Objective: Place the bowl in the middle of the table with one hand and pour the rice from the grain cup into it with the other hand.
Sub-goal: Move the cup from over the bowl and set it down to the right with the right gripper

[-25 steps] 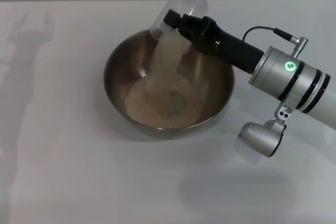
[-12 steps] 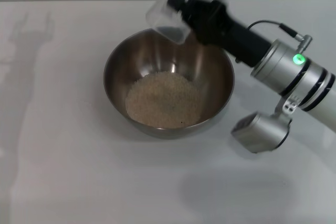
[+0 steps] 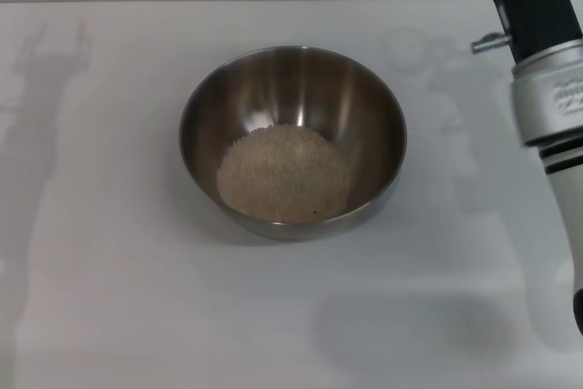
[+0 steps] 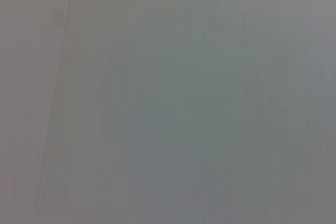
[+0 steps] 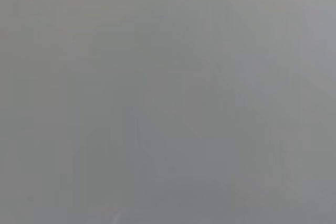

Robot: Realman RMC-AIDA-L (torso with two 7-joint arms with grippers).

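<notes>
I saw the wide round brushed-steel bowl [image 3: 292,141] standing on the plain white counter [image 3: 109,298]; a pale beige mound of rice [image 3: 283,173] lay inside it; my right arm [image 3: 547,88] rose right of the bowl, well apart; I couldn't tell its tool's state.

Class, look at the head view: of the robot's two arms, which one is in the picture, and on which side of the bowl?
The right arm, rising at the table's right edge, right of the bowl of rice. No left arm shows.

Lab-like test bench: bare white table [image 3: 109,298], plain wall, no furnishings.
</notes>
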